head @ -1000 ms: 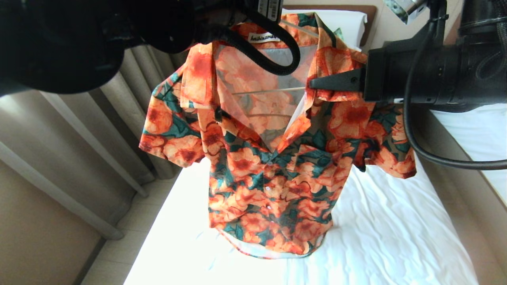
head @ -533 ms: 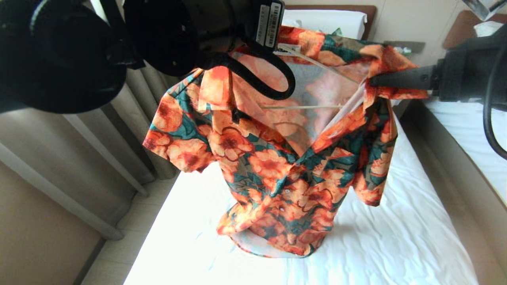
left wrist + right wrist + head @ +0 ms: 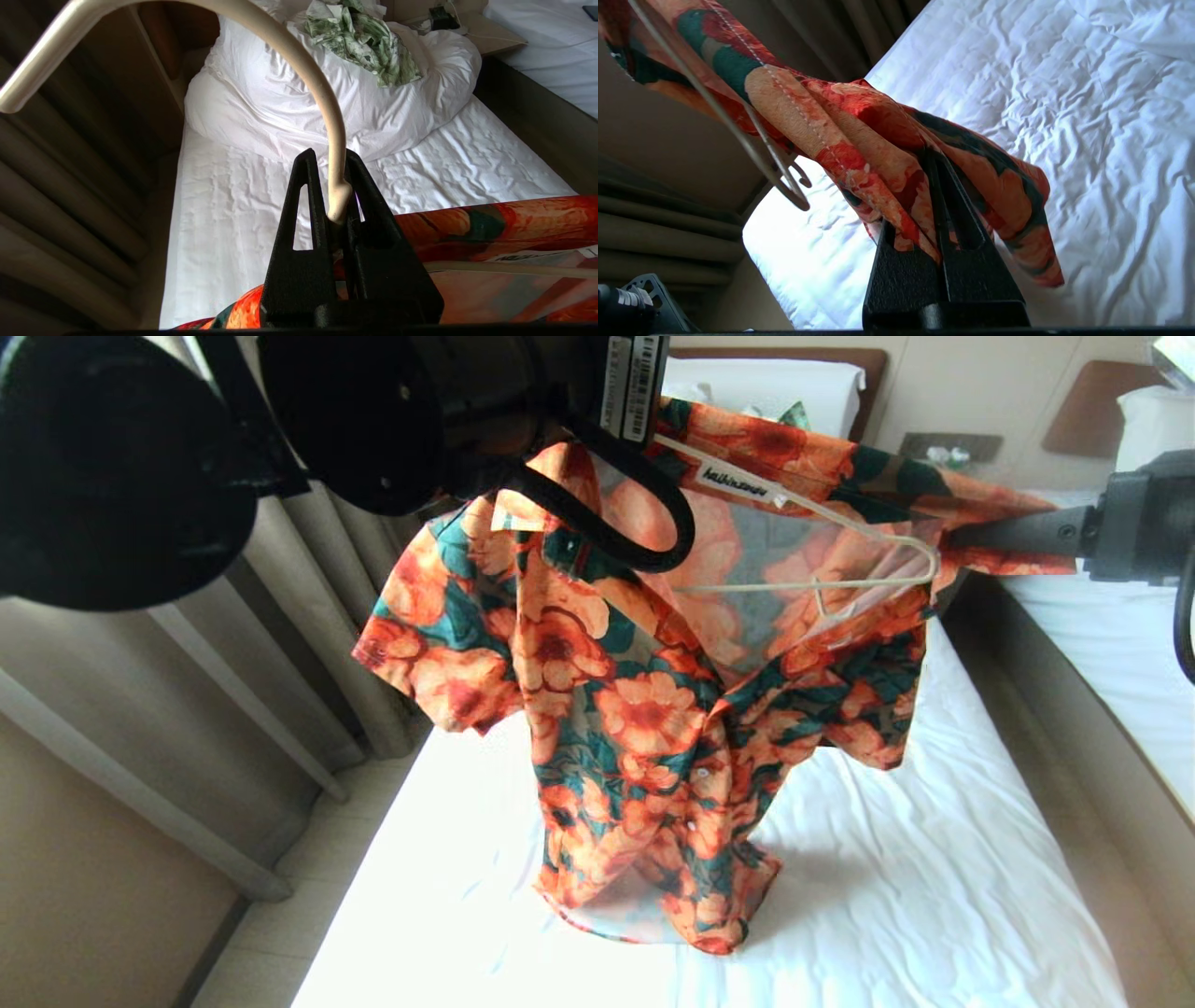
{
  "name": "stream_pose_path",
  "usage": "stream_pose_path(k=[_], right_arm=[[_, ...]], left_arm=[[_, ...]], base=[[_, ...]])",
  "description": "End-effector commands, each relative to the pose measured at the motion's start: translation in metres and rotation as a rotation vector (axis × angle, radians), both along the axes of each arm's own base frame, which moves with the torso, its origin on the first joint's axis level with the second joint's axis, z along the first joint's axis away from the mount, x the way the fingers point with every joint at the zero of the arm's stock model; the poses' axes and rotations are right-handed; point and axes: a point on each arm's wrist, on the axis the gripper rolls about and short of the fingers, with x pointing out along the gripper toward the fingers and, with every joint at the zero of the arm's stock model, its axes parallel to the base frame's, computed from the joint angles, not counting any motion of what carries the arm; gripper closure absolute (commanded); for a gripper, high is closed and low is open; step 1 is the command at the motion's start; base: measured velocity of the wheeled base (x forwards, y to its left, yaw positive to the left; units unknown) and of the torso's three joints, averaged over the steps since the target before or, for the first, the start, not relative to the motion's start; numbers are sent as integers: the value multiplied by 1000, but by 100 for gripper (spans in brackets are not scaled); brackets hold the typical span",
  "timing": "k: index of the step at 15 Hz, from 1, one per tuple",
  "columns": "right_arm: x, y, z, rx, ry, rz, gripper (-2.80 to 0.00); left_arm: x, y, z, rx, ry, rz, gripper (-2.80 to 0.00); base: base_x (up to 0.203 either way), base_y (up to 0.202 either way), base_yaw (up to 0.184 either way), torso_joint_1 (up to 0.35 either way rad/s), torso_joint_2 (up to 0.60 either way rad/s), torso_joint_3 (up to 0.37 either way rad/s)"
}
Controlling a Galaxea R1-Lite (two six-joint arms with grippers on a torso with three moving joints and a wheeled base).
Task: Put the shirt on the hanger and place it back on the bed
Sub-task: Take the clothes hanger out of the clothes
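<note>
**Shirt held aloft over bed, both grippers clamped**

Left gripper [image 3: 334, 186]: high at the upper left of the head view, above the bed's near half. Fingers [image 3: 306, 205] closed on the neck of the hanger [image 3: 299, 51], just below where the cream hook curves up and over. Hook end is free in the air.

Right gripper [image 3: 931, 186]: reaches in from the right edge of the head view, level with the collar. Fingers pressed together on a fold of the shirt [image 3: 653, 709] at its right shoulder, cloth bunched and draped over both fingers. It holds that shoulder out sideways, beyond the hanger's right end.

Shirt: hangs front-facing, collar open, white neck label showing at the top. Left shoulder sits near the left gripper; left sleeve droops toward the curtain [image 3: 308, 644]. Hanger's lower bar and right corner show through the open neck, inside the shirt; the right corner is bare, not covered by the shoulder. Hem rests crumpled on the sheet; the rest is off the bed [image 3: 934, 896].

Bed: wrinkled white sheet, duvet [image 3: 261, 107] bunched at the head end, a green-and-white garment [image 3: 364, 42] lying on top of it. A second bed [image 3: 1120, 653] stands to the right across a narrow gap.
</note>
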Motion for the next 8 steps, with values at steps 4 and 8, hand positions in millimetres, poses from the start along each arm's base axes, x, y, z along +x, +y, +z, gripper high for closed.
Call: stream_pose_path(k=[4, 8], right_arm=[[17, 1, -14, -5, 54, 3, 0], [19, 1, -18, -17, 57, 6, -280]], left_arm=[[0, 2, 1, -9, 0, 6, 0], [5, -4, -5, -4, 10, 5, 0]], base=[[0, 0, 0, 0, 0, 0], [0, 0, 0, 0, 0, 0]])
